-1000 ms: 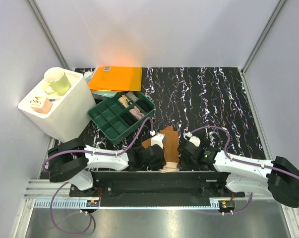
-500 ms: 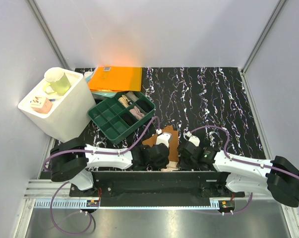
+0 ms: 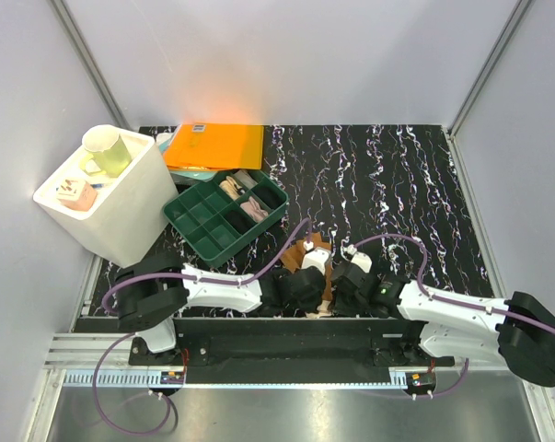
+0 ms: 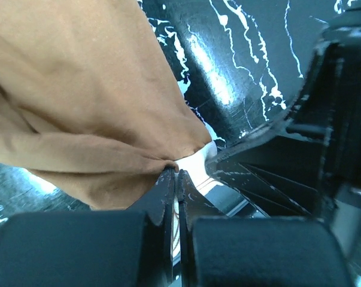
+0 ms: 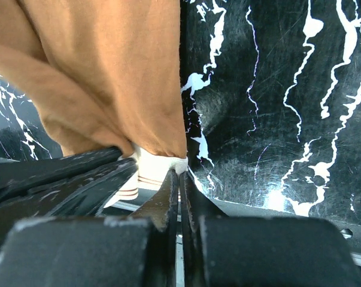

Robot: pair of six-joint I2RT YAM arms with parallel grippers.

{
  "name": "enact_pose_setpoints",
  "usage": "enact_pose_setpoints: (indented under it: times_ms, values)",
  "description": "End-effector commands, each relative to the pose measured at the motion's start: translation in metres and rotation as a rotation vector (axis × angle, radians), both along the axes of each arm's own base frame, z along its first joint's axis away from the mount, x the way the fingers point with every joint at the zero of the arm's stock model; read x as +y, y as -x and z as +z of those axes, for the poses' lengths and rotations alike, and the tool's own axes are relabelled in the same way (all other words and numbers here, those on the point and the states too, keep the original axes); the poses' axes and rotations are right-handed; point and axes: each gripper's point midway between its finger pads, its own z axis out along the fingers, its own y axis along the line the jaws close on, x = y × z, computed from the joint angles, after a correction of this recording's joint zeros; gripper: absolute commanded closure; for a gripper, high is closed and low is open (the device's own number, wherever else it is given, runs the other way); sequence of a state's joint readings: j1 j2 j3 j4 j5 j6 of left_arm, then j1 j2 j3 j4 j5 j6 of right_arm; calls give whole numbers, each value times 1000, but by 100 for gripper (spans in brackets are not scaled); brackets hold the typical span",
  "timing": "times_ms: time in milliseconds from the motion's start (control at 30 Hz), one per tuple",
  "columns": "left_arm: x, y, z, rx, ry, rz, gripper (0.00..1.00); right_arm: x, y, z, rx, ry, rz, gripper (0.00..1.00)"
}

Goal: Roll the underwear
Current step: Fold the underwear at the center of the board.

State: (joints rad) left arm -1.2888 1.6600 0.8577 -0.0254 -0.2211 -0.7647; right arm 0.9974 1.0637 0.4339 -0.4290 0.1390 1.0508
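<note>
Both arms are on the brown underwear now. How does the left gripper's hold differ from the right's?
The left gripper pinches a gathered fold of the brown underwear, creases running into its tips; the right gripper bites at the pale waistband, by the garment's straight side edge. Cloth near the left gripper is bunched; near the right gripper it lies smoother. Both are shut on the same garment, side by side.

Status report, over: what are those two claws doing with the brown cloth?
Both shut: left gripper on brown underwear fold, right gripper at its pale waistband. Cloth creased, no roll yet. Beyond, green tray, not touching it.
</note>
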Motion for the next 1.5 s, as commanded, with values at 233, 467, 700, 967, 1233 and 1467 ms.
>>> enact_pose_setpoints:
  times_ms: [233, 467, 700, 967, 1233, 1467]
  values:
    - [-14, 7, -14, 39, 87, -42, 100, 0, 1, 2, -58, -77, 36, 76]
    - [-14, 6, -15, 69, 110, -29, 100, 8, 7, 13, -97, -183, 88, 55]
    - [-15, 6, -15, 87, 120, -24, 100, 17, 7, 20, -120, -228, 136, 48]
    - [-11, 5, -16, 96, 120, -9, 100, 18, 5, 26, -147, -256, 128, 43]
    - [-16, 7, -13, 105, 138, -18, 100, 20, -3, 21, -158, -237, 110, 39]
    - [-17, 8, -10, 111, 151, -20, 100, 17, -8, 19, -172, -217, 81, 54]
